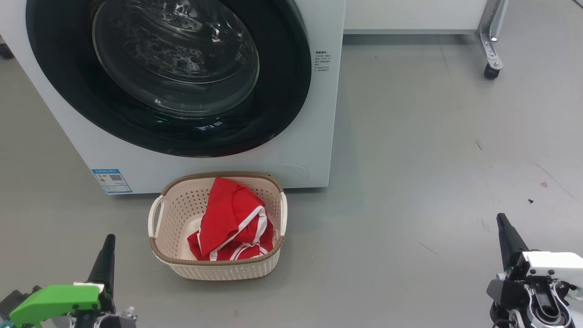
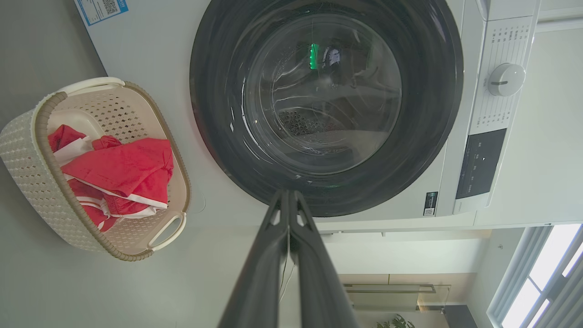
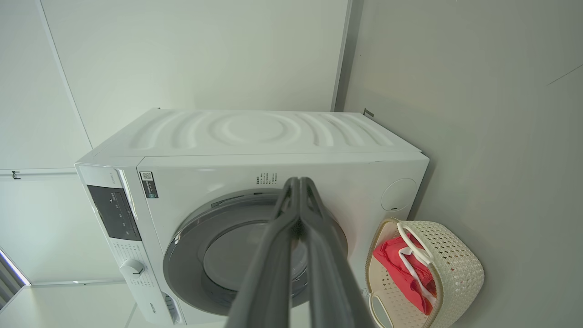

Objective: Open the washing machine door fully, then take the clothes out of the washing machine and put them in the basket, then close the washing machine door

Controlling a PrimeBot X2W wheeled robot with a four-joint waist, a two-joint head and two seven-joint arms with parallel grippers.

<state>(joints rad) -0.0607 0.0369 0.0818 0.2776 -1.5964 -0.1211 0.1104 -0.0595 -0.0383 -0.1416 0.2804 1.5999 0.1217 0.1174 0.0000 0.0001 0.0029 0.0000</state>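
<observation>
Grey floor; the washing machine door looks shut flush on the washing machine. The basket sits just in front, below it, so we get a short drop; the clothes are in it. Our left pincer and right pincer are pinched closed, empty, low, well clear. We judge task done.
</observation>
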